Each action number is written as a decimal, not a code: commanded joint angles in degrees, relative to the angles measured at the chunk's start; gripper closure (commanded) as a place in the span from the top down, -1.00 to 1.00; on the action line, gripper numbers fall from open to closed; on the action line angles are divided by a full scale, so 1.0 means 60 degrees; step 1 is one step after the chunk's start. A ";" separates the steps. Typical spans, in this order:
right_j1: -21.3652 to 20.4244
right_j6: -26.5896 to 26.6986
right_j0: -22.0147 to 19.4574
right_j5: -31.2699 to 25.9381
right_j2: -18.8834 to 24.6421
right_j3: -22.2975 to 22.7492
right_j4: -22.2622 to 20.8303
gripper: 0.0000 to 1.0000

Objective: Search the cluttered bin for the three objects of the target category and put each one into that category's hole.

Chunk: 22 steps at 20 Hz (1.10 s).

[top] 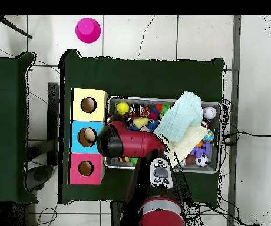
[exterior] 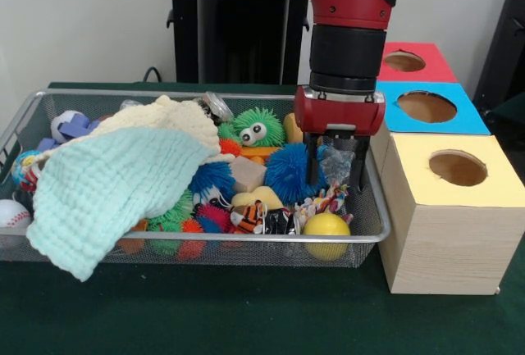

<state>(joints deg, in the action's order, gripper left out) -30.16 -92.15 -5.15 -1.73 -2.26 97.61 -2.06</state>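
Jaws (exterior: 335,176) spread open, low inside the wire bin (exterior: 205,242) at its right end, straddling a crinkly clear-wrapped piece (exterior: 336,161) beside the blue fuzzy ball (exterior: 289,173). Nothing gripped yet. Target category unclear; 3 boxes (exterior: 447,207) with holes just right of the bin.

Risks: closing on fuzz or rope toy (exterior: 324,201) too, dragging 2 items out. Wrapper likely to slip. Cloths (exterior: 115,187) covering the left half, possibly hiding targets.
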 commanded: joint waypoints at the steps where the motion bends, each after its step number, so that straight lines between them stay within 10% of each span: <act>1: 0.0890 -0.1628 0.0101 0.0611 0.0327 -0.0053 -0.0094 1.00; 8: 0.1730 -0.1545 0.0211 0.1488 0.0075 -0.0213 -0.0297 1.00; 22: 0.2027 -0.0722 0.0313 -0.0757 -0.0233 -0.0793 -0.0022 1.00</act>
<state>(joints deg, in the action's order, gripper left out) -20.95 -92.16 -3.46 3.65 -4.36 97.38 -2.03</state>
